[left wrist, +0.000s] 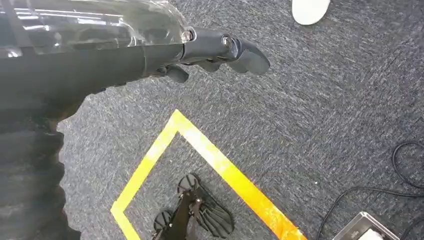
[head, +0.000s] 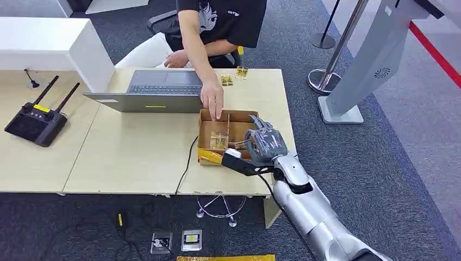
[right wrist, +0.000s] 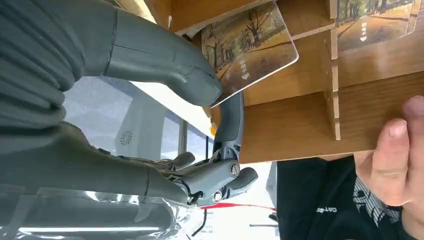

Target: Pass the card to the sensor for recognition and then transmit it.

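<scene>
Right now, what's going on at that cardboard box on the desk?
The robot's right hand is at the cardboard box on the desk's right end, pinching a card with a tree picture between its thumb and a finger, in one of the box's compartments. A person's hand rests on the box's far wall, beside the open laptop. Another card sits in a neighbouring compartment. The left hand hangs over the carpet, holding nothing.
</scene>
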Motion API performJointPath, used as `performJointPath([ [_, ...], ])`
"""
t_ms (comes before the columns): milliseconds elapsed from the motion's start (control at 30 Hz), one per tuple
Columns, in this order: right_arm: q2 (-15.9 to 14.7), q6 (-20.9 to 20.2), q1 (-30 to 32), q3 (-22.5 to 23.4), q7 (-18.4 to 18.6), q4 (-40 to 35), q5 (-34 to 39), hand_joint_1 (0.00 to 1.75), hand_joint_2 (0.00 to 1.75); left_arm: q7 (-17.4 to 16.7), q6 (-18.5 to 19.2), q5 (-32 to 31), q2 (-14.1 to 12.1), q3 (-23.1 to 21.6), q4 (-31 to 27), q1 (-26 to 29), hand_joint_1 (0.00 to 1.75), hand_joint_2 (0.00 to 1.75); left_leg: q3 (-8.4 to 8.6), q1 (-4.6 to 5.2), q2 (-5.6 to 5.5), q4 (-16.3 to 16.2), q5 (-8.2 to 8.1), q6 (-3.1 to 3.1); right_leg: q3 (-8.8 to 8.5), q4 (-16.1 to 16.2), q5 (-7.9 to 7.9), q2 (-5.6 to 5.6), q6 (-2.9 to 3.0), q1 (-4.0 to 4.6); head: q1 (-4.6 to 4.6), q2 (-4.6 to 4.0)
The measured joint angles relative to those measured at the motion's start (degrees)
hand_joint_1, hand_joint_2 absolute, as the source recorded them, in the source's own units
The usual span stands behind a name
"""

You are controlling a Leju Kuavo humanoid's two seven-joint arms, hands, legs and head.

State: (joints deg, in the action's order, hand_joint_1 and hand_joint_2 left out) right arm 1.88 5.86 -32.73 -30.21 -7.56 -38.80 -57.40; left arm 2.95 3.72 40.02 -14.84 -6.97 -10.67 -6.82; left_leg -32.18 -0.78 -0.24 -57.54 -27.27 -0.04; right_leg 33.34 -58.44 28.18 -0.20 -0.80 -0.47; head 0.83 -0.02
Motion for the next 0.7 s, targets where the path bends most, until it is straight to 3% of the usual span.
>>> performJointPath([
  [567, 0.0, -1.2, 0.0, 0.0, 0.7, 0.0, 0.0, 1.75, 1.75, 0.0, 0.0, 0.4, 0.0, 0.0, 0.0, 0.0, 0.0, 1.75, 0.01, 0.0, 0.01, 0.0, 0.0, 0.0, 0.0, 0.0, 0.0, 0.01, 0.0, 0.0, 0.0, 0.0],
  [667, 0.0, -1.2, 0.0, 0.0, 0.7, 0.0, 0.0, 1.27, 1.75, 0.0, 0.0, 0.4, 0.0, 0.0, 0.0, 0.0, 0.0, 1.75, 0.01, 0.0, 0.01, 0.0, 0.0, 0.0, 0.0, 0.0, 0.0, 0.01, 0.0, 0.0, 0.0, 0.0],
  [700, 0.0, -1.4, 0.0, 0.0, 0.7, 0.0, 0.0, 1.2, 1.75, 0.0, -0.1, 0.5, 0.0, 0.0, 0.0, 0.0, 0.0, 1.75, 0.01, 0.0, 0.01, 0.0, 0.0, 0.0, 0.0, 0.0, 0.0, 0.01, 0.0, 0.0, 0.0, 0.0],
])
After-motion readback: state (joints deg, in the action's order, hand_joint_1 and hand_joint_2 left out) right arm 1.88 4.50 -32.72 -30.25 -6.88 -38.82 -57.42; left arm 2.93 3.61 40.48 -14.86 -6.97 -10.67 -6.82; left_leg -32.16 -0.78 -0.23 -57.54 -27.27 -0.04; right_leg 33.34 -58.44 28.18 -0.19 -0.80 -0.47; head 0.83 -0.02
